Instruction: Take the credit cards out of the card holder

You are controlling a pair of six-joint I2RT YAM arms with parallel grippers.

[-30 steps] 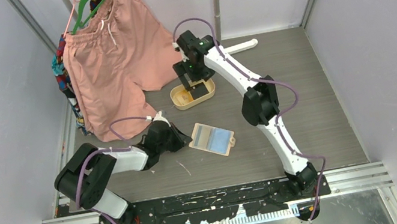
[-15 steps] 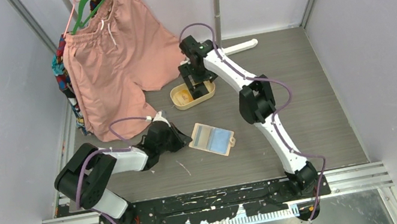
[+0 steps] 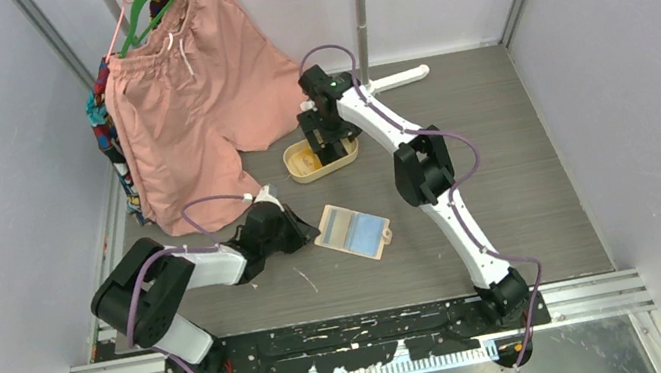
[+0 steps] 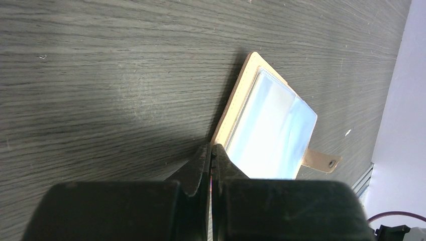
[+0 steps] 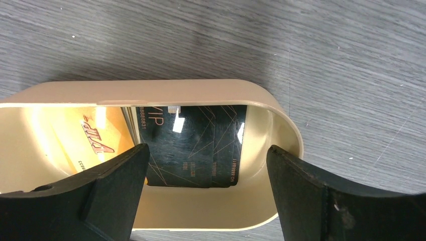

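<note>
Right wrist view: several cards, black [image 5: 193,145] and orange [image 5: 95,143], lie in the one tray [image 5: 201,88] near the table's far edge, below the right gripper [image 5: 206,150], jaws spread. Thin, stiff, slick and light, they are probably best pinched by an edge. One holder [image 4: 271,130] lies open mid-table, with the left gripper [image 4: 211,150] at its edge, jaws pressed together.

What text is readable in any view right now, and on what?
"VIP": black card, lying in the tan tray.
Slanted red letters, not surely readable: orange card in the same tray.
Digits on the black cards: a run of 8s, not surely readable; their other print is too small.
On the card holder: no text shows.
</note>
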